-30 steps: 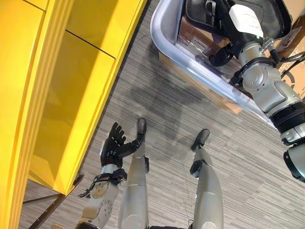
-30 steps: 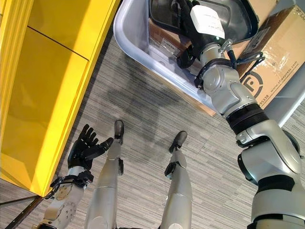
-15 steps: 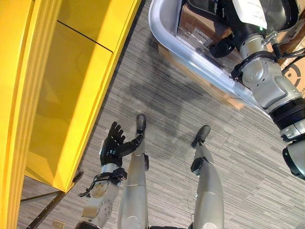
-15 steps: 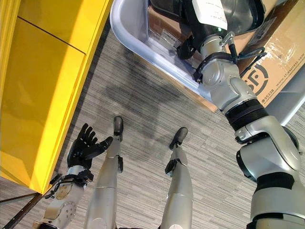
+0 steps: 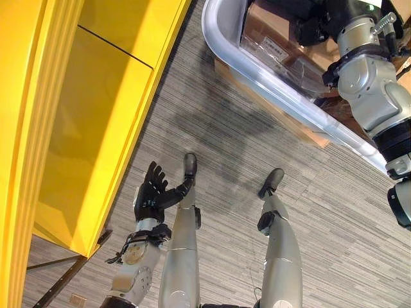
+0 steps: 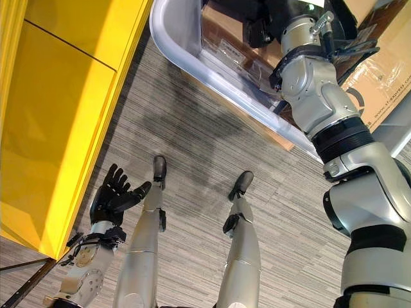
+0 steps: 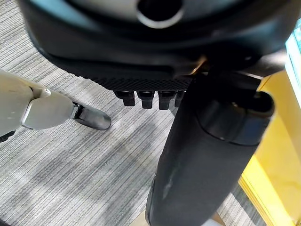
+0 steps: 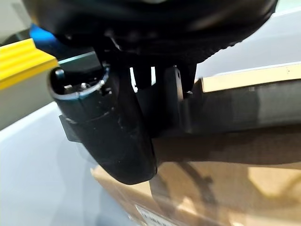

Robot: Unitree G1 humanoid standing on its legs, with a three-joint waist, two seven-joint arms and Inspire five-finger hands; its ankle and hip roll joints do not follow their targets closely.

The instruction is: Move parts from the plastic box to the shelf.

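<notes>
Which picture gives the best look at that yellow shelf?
The left eye view: the yellow shelf fills its left side, showing its compartments. The right eye view shows a narrower part of it; the left wrist view catches only a yellow corner beyond the left hand.

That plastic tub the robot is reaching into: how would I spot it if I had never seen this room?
Start at the yellow shelf on the robot's left, then cross the grey carpet to its right. The plastic box stands there with brown cardboard boxes inside; its pale grey walls and thick rounded pale rim set it apart.
</notes>
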